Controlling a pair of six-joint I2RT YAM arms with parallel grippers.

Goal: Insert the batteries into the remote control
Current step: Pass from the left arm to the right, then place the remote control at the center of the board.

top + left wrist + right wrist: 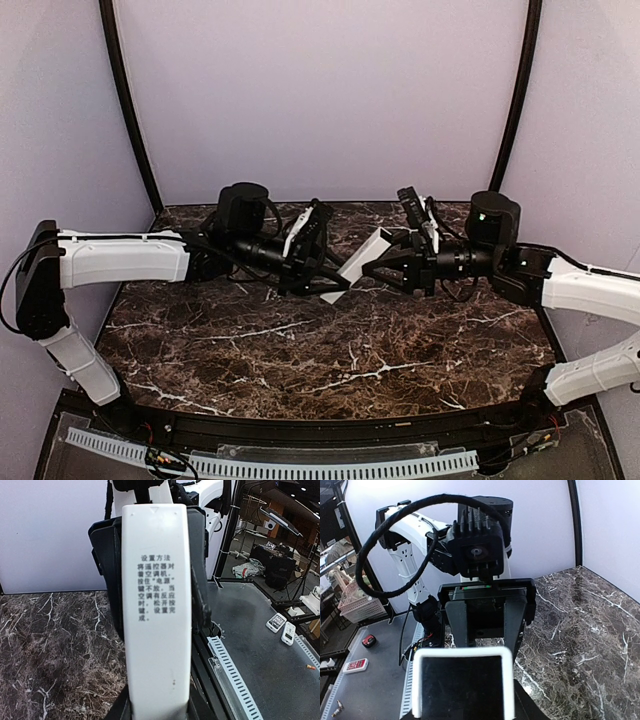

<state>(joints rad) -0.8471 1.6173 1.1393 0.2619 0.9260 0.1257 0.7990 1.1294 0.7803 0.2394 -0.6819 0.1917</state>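
Aloft, left gripper [334,272] clamps remote control [156,645] over marble table [300,350] (right gripper [386,268]: cannot tell).

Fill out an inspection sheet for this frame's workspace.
Surface: dark marble tabletop, white-veined.
Job's things: remote control held mid-air, printed label facing the left wrist camera; batteries nothing seen.
Clutter: nothing seen.
Grippers: left gripper shut on the remote; right gripper around its other end, grip unclear.
Cables: black cable looped beside left arm.
Surroundings: pale walls; grey side bench beyond the table.
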